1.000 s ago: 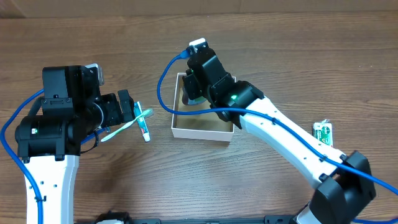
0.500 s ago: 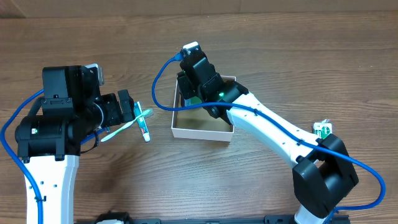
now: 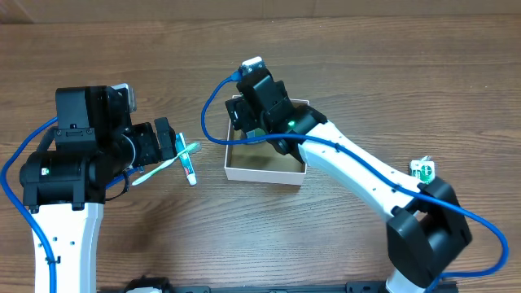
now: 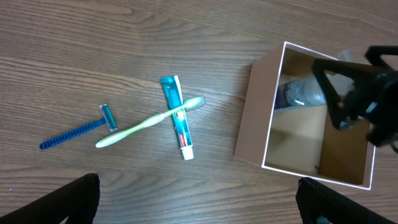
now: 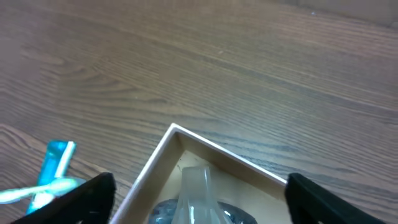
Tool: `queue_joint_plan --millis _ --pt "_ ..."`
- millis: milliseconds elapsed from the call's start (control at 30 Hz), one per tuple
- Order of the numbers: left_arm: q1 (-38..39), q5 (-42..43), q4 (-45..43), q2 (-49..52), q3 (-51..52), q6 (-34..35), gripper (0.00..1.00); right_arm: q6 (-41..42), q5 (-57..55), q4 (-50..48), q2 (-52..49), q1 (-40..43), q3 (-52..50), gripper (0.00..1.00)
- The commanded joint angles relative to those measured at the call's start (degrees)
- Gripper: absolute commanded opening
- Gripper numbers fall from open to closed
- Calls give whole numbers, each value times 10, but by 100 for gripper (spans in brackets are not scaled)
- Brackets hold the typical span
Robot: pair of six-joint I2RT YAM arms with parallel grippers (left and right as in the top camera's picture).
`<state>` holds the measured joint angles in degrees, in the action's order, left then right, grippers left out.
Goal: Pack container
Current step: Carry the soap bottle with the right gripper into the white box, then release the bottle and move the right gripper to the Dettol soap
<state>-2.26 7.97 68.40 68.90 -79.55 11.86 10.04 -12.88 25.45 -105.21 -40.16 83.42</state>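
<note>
Tan-lined cardboard, the container (image 3: 262, 173) sits under my right claw (image 3: 238, 114), which is spread and empty above the spray bottle (image 4: 298, 93) standing upright at its far end. My left claw (image 3: 167, 140), also spread, hovers nearer the toothpaste (image 4: 177, 115), well left.

Matt cardboard container (image 4: 255, 118), clear glossy plastic bottle (image 4: 301, 93) inside, on grained wooden table (image 4: 93, 37).

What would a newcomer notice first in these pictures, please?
The right tool hangs open over the white container mid-table, with a clear bottle standing inside. Left of it, a green toothbrush lies across a toothpaste tube, a blue razor beside them.
</note>
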Motion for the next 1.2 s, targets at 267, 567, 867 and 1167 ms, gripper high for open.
queue_joint_plan --millis 267,567,867,1167 --pt "-2 4 -1 0 -14 -10 100 365 -126 233 222 147 15 100" --pt "-2 -1 -1 0 -14 -18 100 444 -21 483 241 414 8 100" --pt "-2 -15 1 0 -14 -15 100 487 3 407 240 502 -156 100" --pt "-2 -15 7 0 -14 -15 100 327 10 159 240 560 -309 100"
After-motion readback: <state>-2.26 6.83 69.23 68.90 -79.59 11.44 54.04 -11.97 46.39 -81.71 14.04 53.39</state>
